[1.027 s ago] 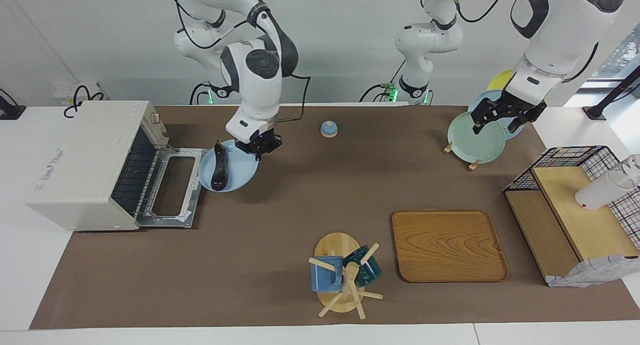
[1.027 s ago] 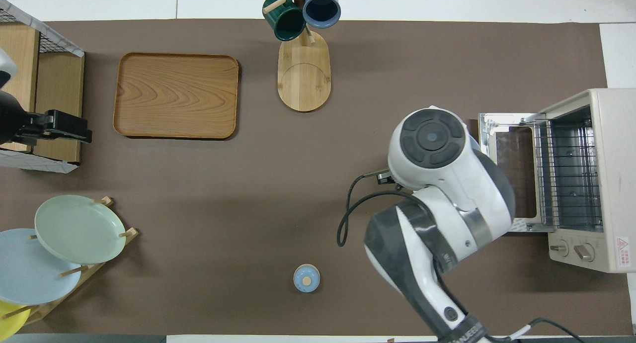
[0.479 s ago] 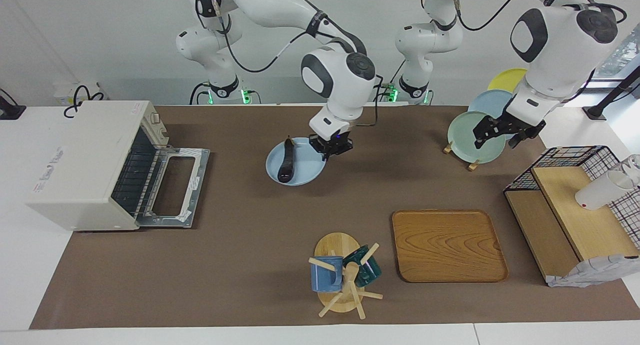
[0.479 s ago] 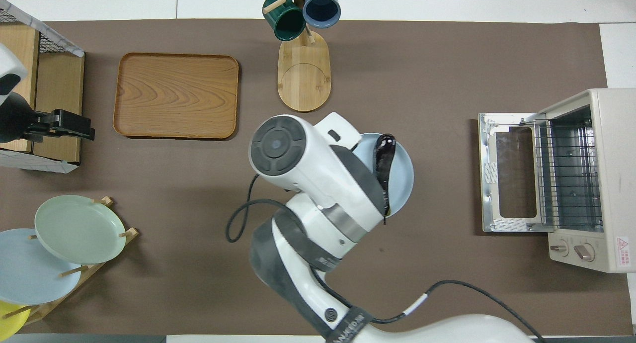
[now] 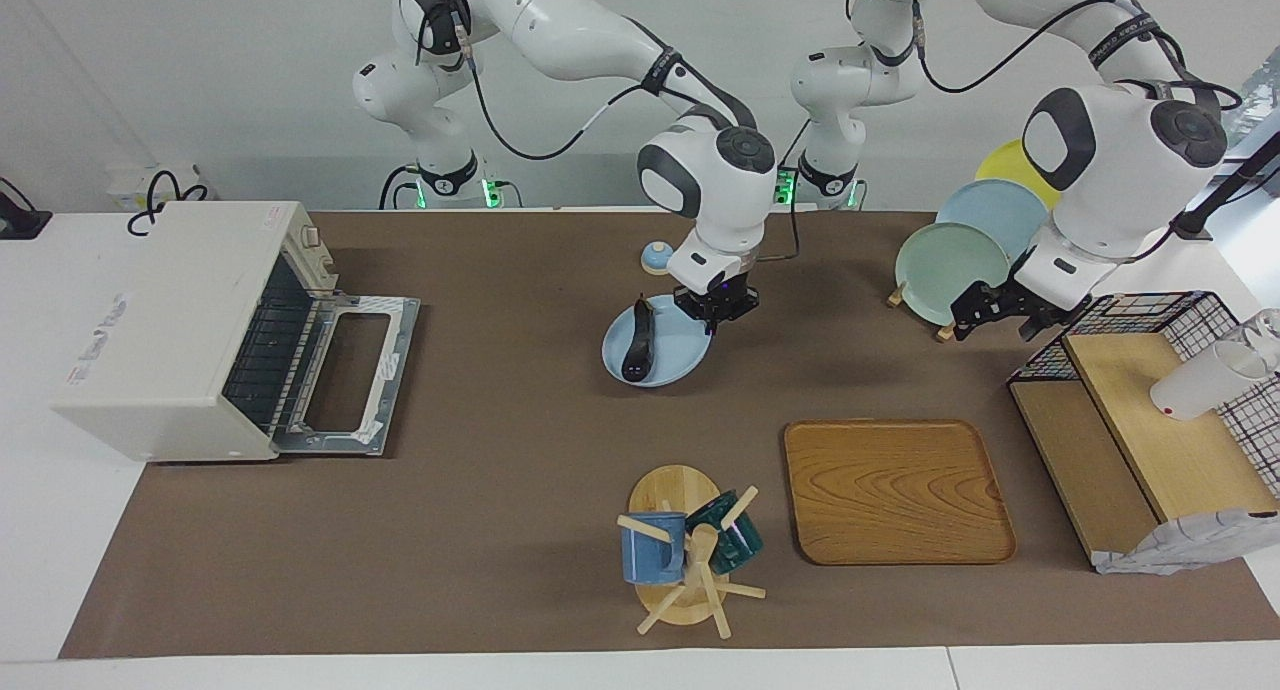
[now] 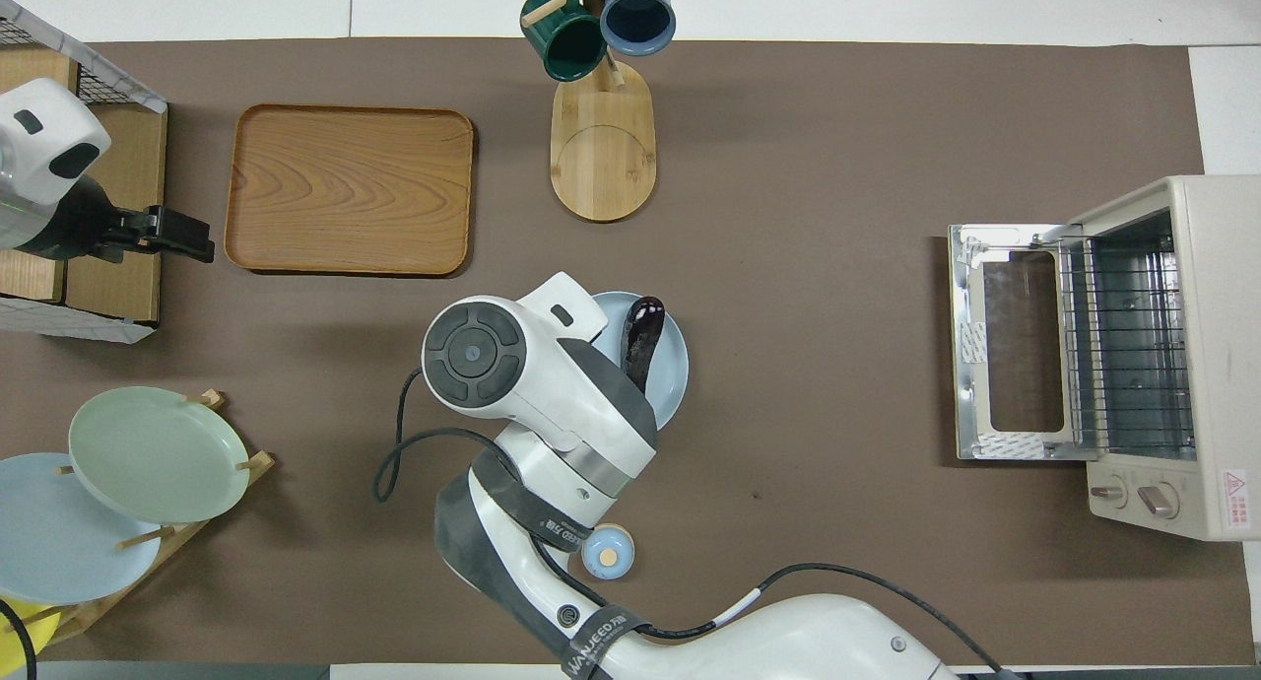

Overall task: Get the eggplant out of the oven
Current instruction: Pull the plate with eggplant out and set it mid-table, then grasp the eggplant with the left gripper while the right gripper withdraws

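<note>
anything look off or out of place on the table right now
One thing: a white cup lies tipped on its side on the wire shelf rack at the left arm's end. The oven door hangs open, as the task needs. The eggplant lies on the blue plate held by the right gripper.

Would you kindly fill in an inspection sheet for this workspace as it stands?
Surface: brown mat over white table.
Job's things: eggplant on blue plate, outside oven; oven door down.
Clutter: wooden tray, mug tree, plate rack, wire shelf, small blue lid.
Grippers: right gripper shut on the plate's rim; left gripper open, over the mat beside the wire shelf.
Cables: black leads along both arms.
Surroundings: white wall.
</note>
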### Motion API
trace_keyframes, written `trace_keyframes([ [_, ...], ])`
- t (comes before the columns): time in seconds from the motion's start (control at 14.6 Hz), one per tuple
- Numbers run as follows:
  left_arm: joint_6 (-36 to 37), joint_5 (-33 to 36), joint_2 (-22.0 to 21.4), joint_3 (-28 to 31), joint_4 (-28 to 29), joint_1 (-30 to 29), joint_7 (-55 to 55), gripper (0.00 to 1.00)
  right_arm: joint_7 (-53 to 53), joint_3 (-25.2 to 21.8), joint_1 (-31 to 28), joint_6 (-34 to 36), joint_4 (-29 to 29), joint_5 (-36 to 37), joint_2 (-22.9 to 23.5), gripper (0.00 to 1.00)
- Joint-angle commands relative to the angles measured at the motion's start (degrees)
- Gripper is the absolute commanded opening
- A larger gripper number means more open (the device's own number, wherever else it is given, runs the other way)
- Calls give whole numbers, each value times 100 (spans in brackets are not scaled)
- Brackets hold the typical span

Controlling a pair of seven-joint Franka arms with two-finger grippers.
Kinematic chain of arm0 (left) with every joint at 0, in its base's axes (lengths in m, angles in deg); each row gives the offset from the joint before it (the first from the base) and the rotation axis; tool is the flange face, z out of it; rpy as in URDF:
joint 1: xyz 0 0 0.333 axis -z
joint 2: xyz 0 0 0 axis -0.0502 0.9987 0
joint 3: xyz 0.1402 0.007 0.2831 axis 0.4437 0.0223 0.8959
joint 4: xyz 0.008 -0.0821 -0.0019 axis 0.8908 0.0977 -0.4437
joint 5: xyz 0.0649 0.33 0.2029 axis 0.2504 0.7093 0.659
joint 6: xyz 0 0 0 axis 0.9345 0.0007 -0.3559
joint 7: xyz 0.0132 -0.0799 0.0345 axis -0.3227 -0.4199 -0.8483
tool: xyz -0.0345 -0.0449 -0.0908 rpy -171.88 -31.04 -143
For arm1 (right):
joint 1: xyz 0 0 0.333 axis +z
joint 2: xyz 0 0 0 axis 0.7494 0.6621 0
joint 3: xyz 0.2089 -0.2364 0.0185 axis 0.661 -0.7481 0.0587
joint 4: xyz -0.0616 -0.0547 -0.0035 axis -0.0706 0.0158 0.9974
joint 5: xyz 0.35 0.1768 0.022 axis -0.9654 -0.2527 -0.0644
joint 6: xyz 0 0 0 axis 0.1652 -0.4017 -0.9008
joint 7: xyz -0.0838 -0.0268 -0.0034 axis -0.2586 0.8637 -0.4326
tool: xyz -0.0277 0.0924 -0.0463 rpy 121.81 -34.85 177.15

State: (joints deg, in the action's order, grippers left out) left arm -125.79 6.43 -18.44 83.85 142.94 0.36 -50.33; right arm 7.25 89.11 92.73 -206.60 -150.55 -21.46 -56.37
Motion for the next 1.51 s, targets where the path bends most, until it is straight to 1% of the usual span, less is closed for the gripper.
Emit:
trace_keyframes([
  [0.0,-91,60,6,-49,-7,-65,96,100,96,57,-59,-821,-892,-125,-390,0],
  [0.07,-91,60,6,-49,-7,-65,96,100,96,48,-59,-1006,-955,-343,-390,0],
  [0.21,-82,60,6,-49,-24,-56,96,100,78,48,-77,-1174,-851,-556,-364,28],
  [0.27,-82,60,6,-49,-42,-56,96,100,96,39,-68,-1184,-746,-548,-363,34],
  [0.41,-82,60,6,-49,-51,-47,96,100,79,4,-85,-1079,-543,-451,-381,36],
  [0.48,-82,51,15,-49,-51,-47,105,100,52,-31,-199,-957,-525,-442,-477,36],
  [0.55,-82,25,24,-58,-77,-30,96,100,-70,-31,-382,-651,-525,-416,-669,31],
  [0.62,-73,-80,33,-49,-103,22,96,100,-410,-40,-558,-335,-525,-363,-828,21],
  [0.68,-73,-125,41,-84,-112,49,96,100,-849,-49,-786,112,-586,-241,-1073,6],
  [0.75,-73,-169,42,-101,-95,145,88,100,-1210,-40,-1058,474,-656,-127,-1267,0],
  [0.89,-108,-396,146,-93,-77,435,79,100,-1888,-40,-1586,1090,-919,-38,-1636,0],
  [0.96,-135,-493,173,-93,-69,567,70,100,-2047,-40,-1841,1232,-1155,-29,-1786,0],
  [1.03,-196,-546,191,-93,-42,768,26,100,-2127,-40,-2035,1233,-1393,102,-1865,0],
  [1.1,-309,-556,208,-93,1,935,26,100,-2223,-40,-2176,1137,-1786,364,-1997,0],
  [1.16,-450,-556,235,-93,71,1007,17,100,-2511,-31,-2456,884,-2278,645,-2189,0],
  [1.3,-565,-661,288,-93,160,1357,-140,100,-2899,-40,-2983,164,-3079,771,-2384,0],
  [1.37,-722,-670,288,-102,291,1550,-367,100,-3101,-40,-3195,-118,-3370,814,-2437,0],
  [1.44,-924,-670,270,-93,466,1883,-657,100,-3268,-40,-3301,-260,-3564,928,-2429,0],
])
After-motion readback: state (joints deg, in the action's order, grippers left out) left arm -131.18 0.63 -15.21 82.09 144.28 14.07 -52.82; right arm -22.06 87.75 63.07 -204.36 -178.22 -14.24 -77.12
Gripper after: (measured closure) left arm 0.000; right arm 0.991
